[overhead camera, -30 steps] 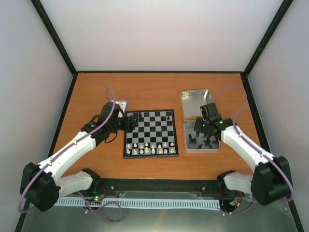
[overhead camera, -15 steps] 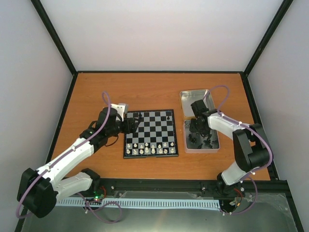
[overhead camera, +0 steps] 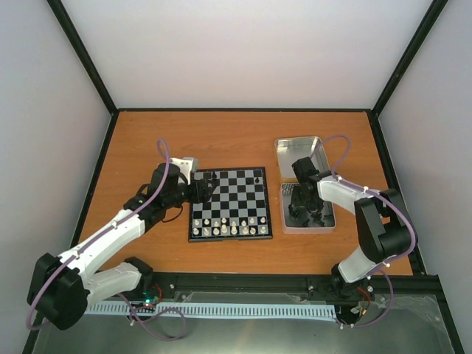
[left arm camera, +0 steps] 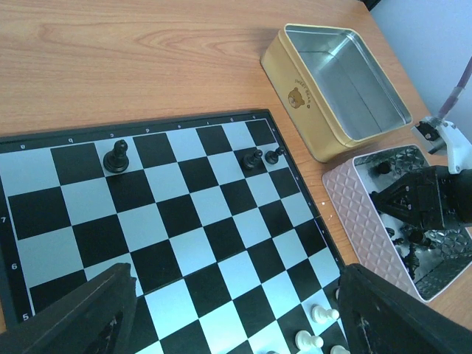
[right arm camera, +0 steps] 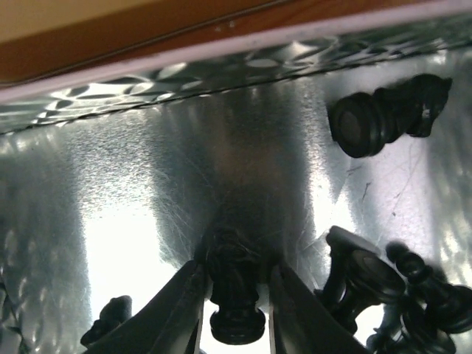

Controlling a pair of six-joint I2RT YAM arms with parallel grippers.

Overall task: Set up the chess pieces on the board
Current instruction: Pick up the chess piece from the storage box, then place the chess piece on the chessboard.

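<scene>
Even light fills the overhead view, but either side of the right gripper (right arm camera: 236, 273) the tin floor (right arm camera: 110, 236) glares white, with dark shadow ahead and blurred fingers (right arm camera: 173, 313).

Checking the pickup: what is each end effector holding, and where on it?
Right end effector pinches a lying black chess piece just above its base; left end effector holds nothing.

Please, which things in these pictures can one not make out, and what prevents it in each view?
1. Black pieces in the tin: top view, too small to count, partly under the right gripper.
2. Black piece between the fingers: right wrist view, dark and blurred; its kind, and whether it is gripped, is unclear.
3. White pieces: left wrist view, most cut off by the bottom edge.
</scene>
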